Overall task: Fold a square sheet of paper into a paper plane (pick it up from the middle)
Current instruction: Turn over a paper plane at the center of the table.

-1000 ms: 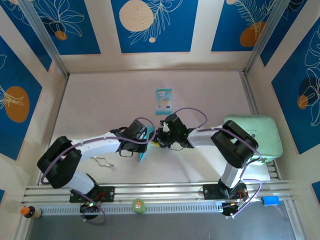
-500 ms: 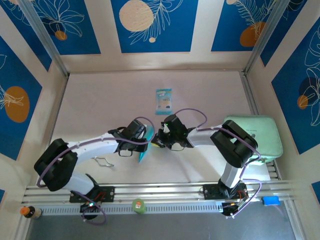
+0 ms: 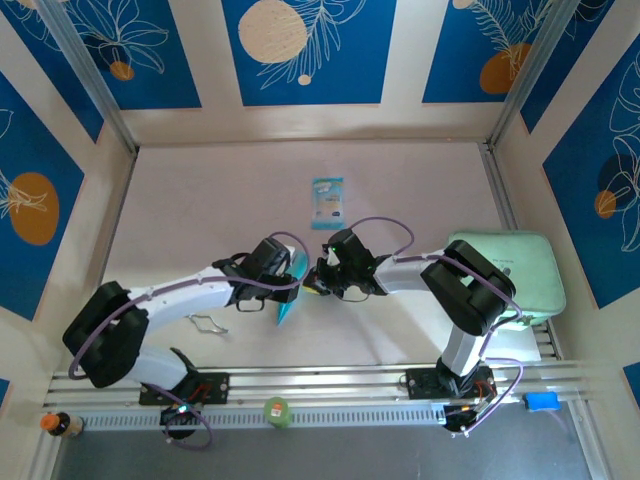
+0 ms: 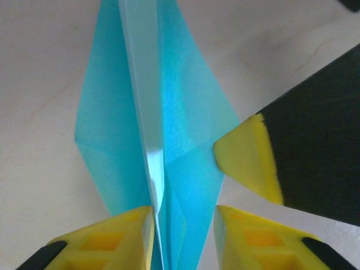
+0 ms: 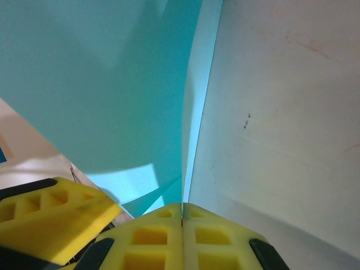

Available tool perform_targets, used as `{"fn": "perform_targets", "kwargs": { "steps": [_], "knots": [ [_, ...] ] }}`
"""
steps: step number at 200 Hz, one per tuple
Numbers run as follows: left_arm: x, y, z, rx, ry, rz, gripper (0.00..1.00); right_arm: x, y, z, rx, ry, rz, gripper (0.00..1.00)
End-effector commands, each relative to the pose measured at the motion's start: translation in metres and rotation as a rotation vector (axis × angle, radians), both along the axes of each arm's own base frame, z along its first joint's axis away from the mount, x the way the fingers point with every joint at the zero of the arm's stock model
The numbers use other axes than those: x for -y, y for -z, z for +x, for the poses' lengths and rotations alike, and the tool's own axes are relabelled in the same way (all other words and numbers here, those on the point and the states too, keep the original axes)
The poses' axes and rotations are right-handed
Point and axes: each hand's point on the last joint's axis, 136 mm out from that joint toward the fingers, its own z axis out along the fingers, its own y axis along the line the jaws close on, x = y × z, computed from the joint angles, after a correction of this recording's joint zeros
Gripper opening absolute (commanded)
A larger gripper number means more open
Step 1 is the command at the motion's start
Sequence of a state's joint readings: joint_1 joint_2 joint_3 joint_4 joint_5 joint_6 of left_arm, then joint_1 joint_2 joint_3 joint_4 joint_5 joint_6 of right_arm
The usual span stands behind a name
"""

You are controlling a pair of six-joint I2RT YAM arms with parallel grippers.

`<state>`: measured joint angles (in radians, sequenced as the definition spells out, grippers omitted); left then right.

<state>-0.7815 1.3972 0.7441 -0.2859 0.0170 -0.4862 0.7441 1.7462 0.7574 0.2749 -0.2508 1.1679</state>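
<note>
On pale pink table (image 3: 200, 190), paper plane (image 3: 286, 305), blue floral wall panels (image 3: 340, 60)

Top cam sits high behind the arm bases, looks down over the whole worktop (image 3: 200, 200). Wrist cams ride the left hand (image 4: 184, 214) and right hand (image 5: 181, 205), facing out past each tip, very close in. All three views share the paper plane (image 3: 285, 308) mid-worktop.

Close view: a creased light-blue paper plane (image 4: 169, 129) against a pale table (image 4: 39, 67).
Its centre ridge ran down between the left gripper's (image 4: 183, 216) parted yellow fingers (image 4: 112, 236); the right gripper's (image 4: 244, 160) yellow tip touched its right edge.
</note>
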Motion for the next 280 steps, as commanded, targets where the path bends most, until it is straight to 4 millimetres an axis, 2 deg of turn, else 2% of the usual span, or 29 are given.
{"fn": "perform_targets", "kwargs": {
  "steps": [1,39,67,159,196,280],
  "knots": [
    [0.001,-0.007,0.002,0.045,0.026,0.004,0.36,-0.001,0.000,0.004,-0.001,-0.003,-0.004,0.04],
    [0.001,0.006,0.001,-0.005,0.029,0.051,0.39,-0.001,0.000,0.004,-0.001,-0.003,-0.003,0.05],
    [-0.001,0.008,0.002,-0.002,0.027,0.061,0.41,-0.002,0.000,0.003,-0.001,-0.006,-0.001,0.04],
    [-0.005,-0.002,0.005,0.042,0.025,0.066,0.47,-0.001,-0.001,0.003,-0.001,-0.007,-0.001,0.04],
    [0.000,-0.010,0.008,0.071,0.034,0.037,0.51,-0.002,-0.002,0.003,0.000,-0.008,0.002,0.04],
    [-0.005,0.009,0.001,-0.004,0.016,0.082,0.50,-0.001,-0.002,0.003,0.000,-0.009,0.003,0.04]
  ]
}}
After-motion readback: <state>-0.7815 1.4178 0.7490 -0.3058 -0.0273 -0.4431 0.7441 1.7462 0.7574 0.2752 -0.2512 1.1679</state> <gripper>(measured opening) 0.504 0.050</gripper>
